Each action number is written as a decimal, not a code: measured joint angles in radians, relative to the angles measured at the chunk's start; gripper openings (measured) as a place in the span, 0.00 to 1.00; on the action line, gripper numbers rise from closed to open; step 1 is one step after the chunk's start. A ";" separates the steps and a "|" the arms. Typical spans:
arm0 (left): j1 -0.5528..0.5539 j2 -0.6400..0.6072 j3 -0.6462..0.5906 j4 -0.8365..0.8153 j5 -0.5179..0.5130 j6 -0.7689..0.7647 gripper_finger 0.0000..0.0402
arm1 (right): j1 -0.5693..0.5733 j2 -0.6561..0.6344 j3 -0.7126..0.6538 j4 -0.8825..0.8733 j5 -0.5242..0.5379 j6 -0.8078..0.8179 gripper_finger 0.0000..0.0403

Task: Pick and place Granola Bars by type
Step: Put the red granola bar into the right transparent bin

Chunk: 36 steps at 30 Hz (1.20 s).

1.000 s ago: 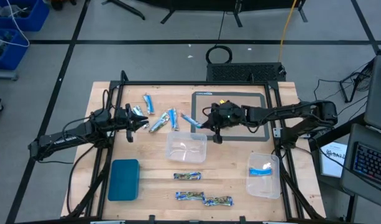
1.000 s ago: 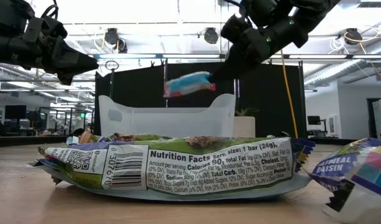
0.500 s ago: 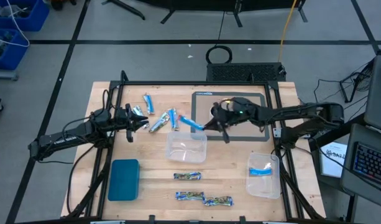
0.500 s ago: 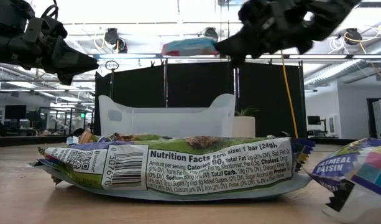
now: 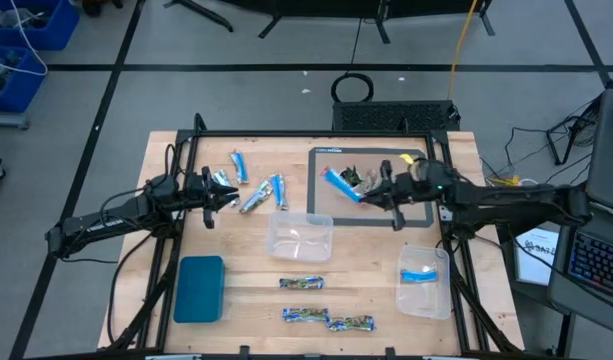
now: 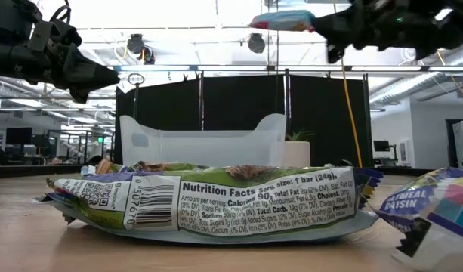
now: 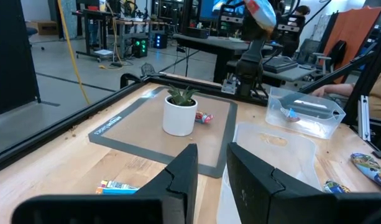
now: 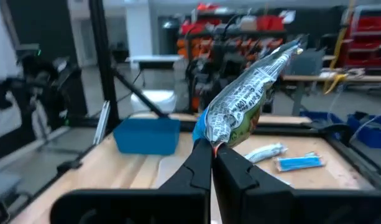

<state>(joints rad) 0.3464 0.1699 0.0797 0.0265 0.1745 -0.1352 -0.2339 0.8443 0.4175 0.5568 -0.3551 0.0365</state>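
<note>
Blue is the colour of the granola bar point(image 5: 338, 184) that the right gripper point(image 5: 362, 193) holds pinched in its shut jaws. In the high view, this bar has moved. A moment ago it hung near the middle tub point(image 5: 300, 236); now it is up over the grey mat point(image 5: 418, 215), close to the little plant pot point(image 5: 351, 177). The arm has swung back toward its own side. I think it is taking the bar to the side tub point(image 5: 424, 279), where one blue bar point(image 5: 419, 274) already lies. The left gripper point(image 5: 226, 196) has not moved. It waits by the loose bars point(image 5: 254, 190) at the table's left, its jaws a little apart with nothing in them.

In the low view, the held bar sits higher than before, near the top of the picture, and has slid to the right. This view shows how high the bar is, which the high view cannot.

In the left wrist view, the two dark fingers point(image 7: 184, 171) stand a small way apart, and nothing is between them. Far off, the held bar hangs in the air above the pot and the mat.

In the right wrist view, the jaws squeeze one end of the wrapper. Only here does the small printing on the bar's back show.
</note>
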 joint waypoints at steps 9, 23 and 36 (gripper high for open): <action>0.000 0.000 0.000 0.000 0.000 0.000 0.23 | 0.000 -0.226 -0.129 -0.008 0.039 0.066 0.00; 0.000 0.000 0.000 0.000 0.000 0.000 0.23 | 0.000 -0.366 -0.236 -0.008 0.116 -0.008 0.00; 0.000 0.000 0.000 0.000 0.000 0.000 0.23 | 0.000 -0.413 -0.243 -0.136 0.231 -0.082 0.00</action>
<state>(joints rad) 0.3462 0.1699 0.0796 0.0266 0.1745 -0.1349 -0.2340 0.4310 0.1745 0.4210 -0.1242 -0.0453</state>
